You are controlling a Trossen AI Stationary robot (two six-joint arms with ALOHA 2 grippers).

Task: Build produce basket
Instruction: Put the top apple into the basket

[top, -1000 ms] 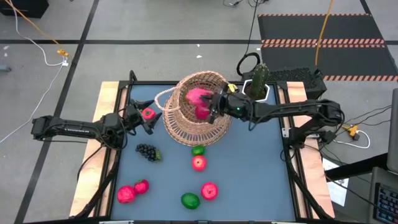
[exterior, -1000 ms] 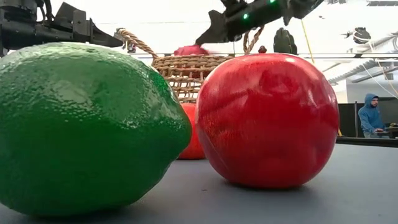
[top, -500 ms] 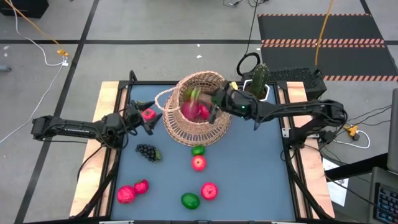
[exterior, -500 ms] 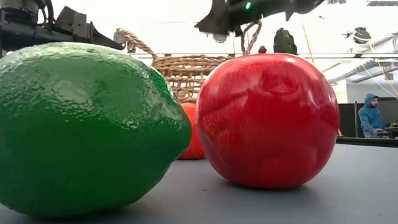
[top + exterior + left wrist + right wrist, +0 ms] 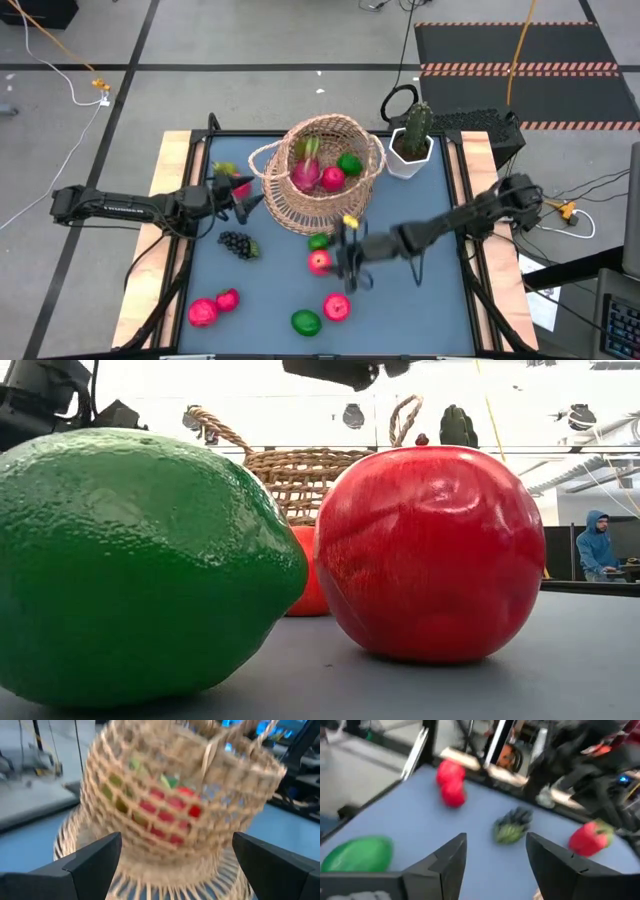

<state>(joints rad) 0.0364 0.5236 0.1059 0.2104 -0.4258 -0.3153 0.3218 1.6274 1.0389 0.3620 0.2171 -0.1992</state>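
Note:
The tan wicker basket (image 5: pixel 318 205) stands at the table's far middle and also shows in the left wrist view (image 5: pixel 175 805). It holds a pink dragon fruit (image 5: pixel 305 172), a red apple (image 5: pixel 333 179) and a green lime (image 5: pixel 350 163). My left gripper (image 5: pixel 243 192) is open just left of the basket, its fingers (image 5: pixel 90 862) wide apart. A small red fruit (image 5: pixel 239 185) shows at it; I cannot tell whether they touch. My right gripper (image 5: pixel 346 266) is open and empty, high over the table's middle, just right of a red apple (image 5: pixel 319 263).
On the table lie dark grapes (image 5: pixel 237 244), a small lime (image 5: pixel 318 241), a red apple (image 5: pixel 337 307), a green lime (image 5: pixel 305 322) and two pink-red fruits (image 5: pixel 202 312). A potted cactus (image 5: pixel 412 148) stands at the far right. A person (image 5: pixel 596 545) is in the room behind.
My right gripper has let the pink dragon fruit go into the basket. It has then swung toward the table's near edge and down, next to the red apple in the middle. The dragon fruit now rests in the basket.

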